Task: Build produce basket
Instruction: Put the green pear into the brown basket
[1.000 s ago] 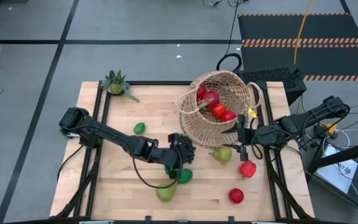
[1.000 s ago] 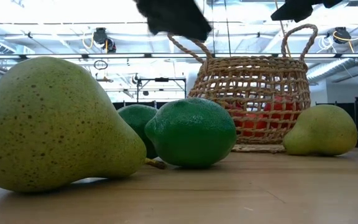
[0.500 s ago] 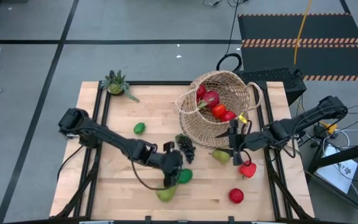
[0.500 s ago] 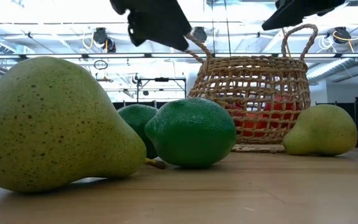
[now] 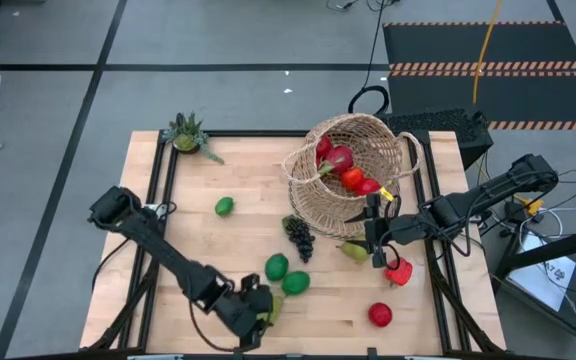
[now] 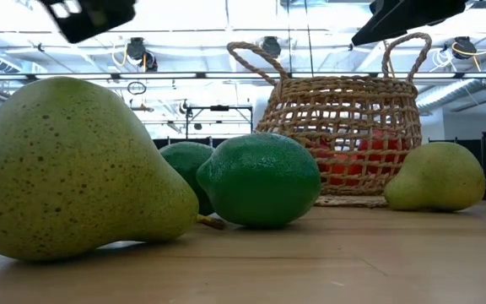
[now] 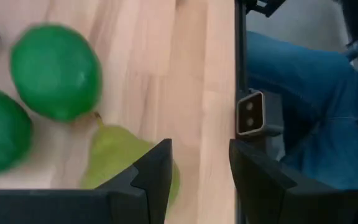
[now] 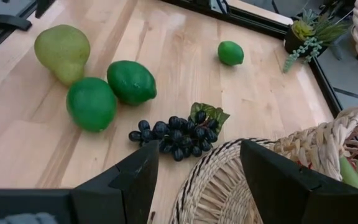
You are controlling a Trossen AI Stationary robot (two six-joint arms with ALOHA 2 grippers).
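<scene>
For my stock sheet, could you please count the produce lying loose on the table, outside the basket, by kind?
Limes: 3
Pears: 2
Grape bunches: 1
Red fruits: 2
Total: 8

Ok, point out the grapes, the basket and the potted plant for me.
grapes [image 8: 176, 137]: right wrist view, middle of the dark bunch.
basket [image 6: 344, 93]: low view, upper front wall.
potted plant [image 5: 186, 134]: high view, its spiky green leaves.
</scene>
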